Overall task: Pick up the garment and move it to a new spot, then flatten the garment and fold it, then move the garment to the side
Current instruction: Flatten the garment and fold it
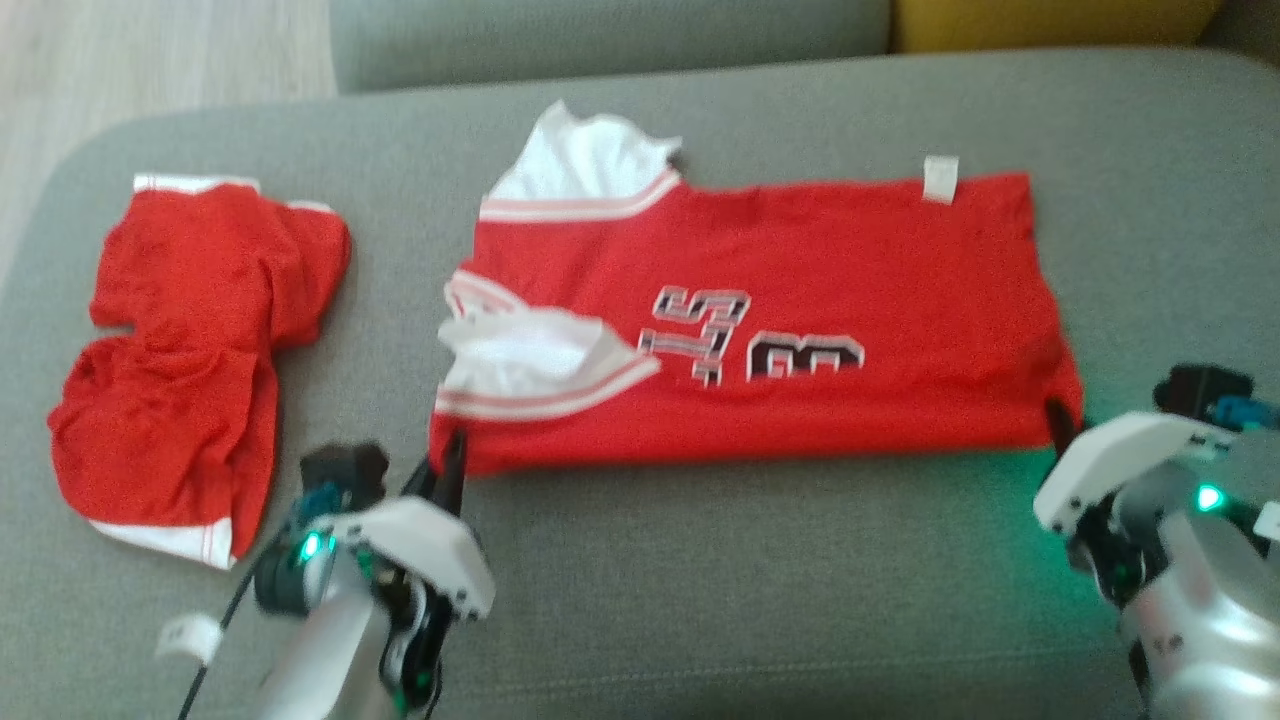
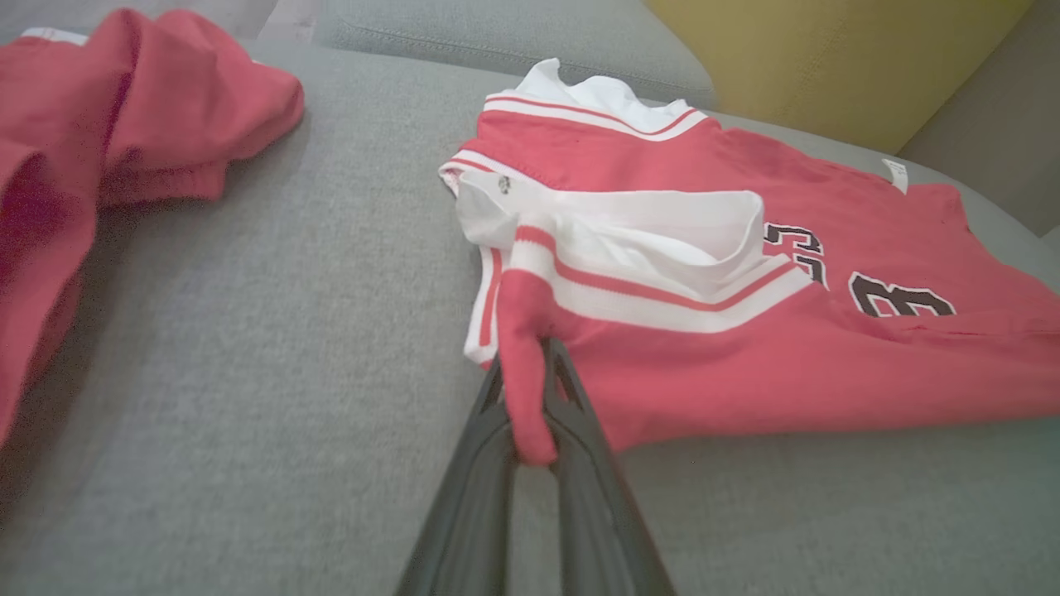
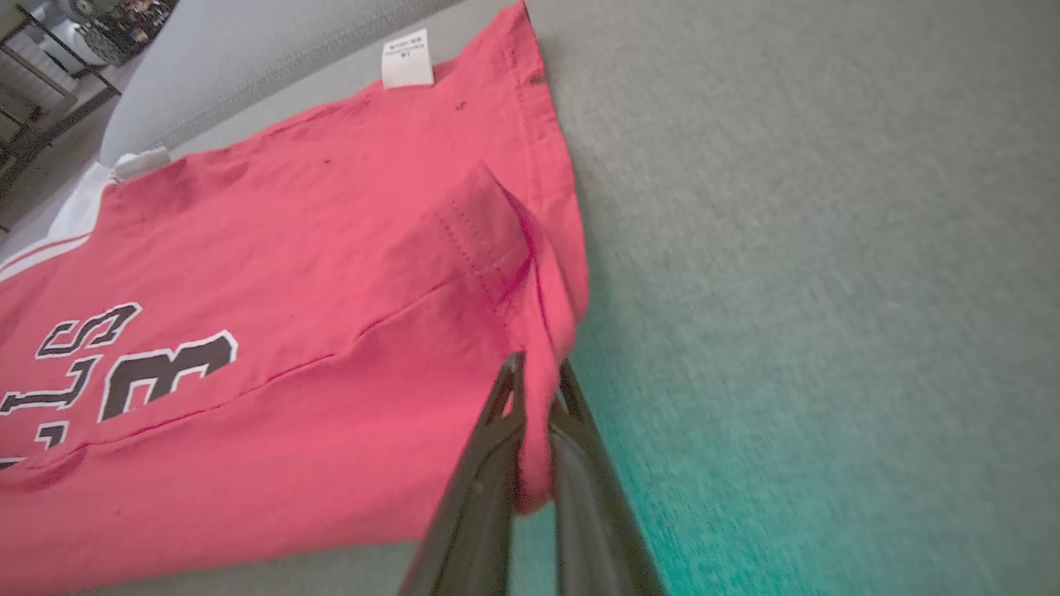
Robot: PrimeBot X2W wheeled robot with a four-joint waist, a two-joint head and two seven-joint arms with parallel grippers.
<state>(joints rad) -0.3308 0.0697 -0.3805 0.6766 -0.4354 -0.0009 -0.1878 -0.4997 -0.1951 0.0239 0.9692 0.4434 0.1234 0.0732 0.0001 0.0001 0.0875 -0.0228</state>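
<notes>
The red jersey (image 1: pixel 800 300) lies folded lengthwise across the middle of the grey sofa seat (image 1: pixel 700 600), its white-trimmed sleeves toward the seat's left edge. The left hand (image 2: pixel 530 356) is closed, pinching the jersey's near left corner. The right hand (image 3: pixel 537 372) is closed on the near right corner. A second red garment (image 1: pixel 190 340) lies crumpled by the seat's left edge, apart from the jersey.

The red jersey (image 1: pixel 800 270) bears black print edged in white. A large 3 (image 3: pixel 166 377) reads plainly, well away from the white tag (image 3: pixel 407 60) on its edge. Farther still from the tag stands an S (image 3: pixel 87 329), with what look like two Ls before it (the word's start is cut off). The tag's own small print is too fine to read.
</notes>
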